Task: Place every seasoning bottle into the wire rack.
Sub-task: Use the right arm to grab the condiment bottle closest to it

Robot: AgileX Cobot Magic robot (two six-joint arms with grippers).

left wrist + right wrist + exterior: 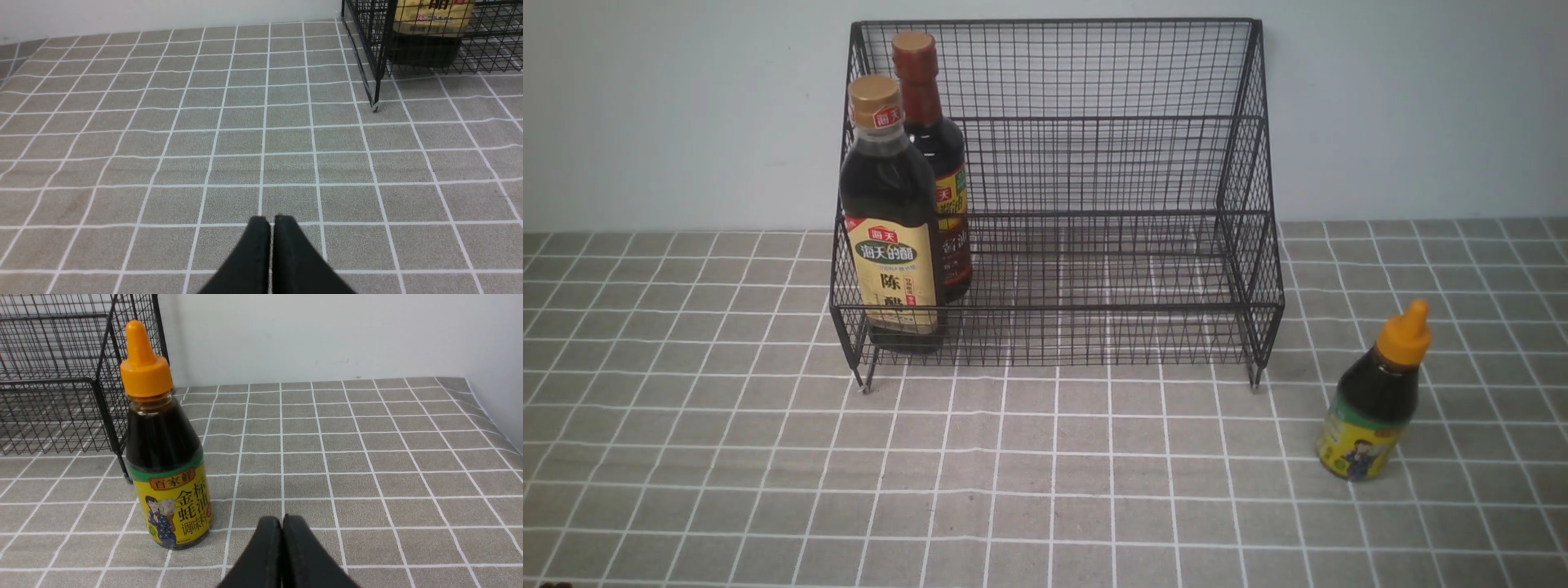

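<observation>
My left gripper (271, 222) hangs low over the grey checked tablecloth (163, 143). Its two black fingers are pressed together and hold nothing. It points across bare cloth toward the front left foot of the wire rack (378, 61).

My right gripper (282, 522) is posed the same way, low and level, with its fingers closed flat against each other and empty. The small orange-nozzled bottle (165, 457) stands upright on the cloth near its tips, not touching them.

In the front view the black wire rack (1054, 306) stands against the wall. The wide gold-capped bottle (890, 220) is upright in the left end of its lower tier, and the tall brown-capped bottle (931, 122) is directly behind it. The orange-nozzled bottle (1376, 396) stands outside the rack, to the right of its front right foot.
</observation>
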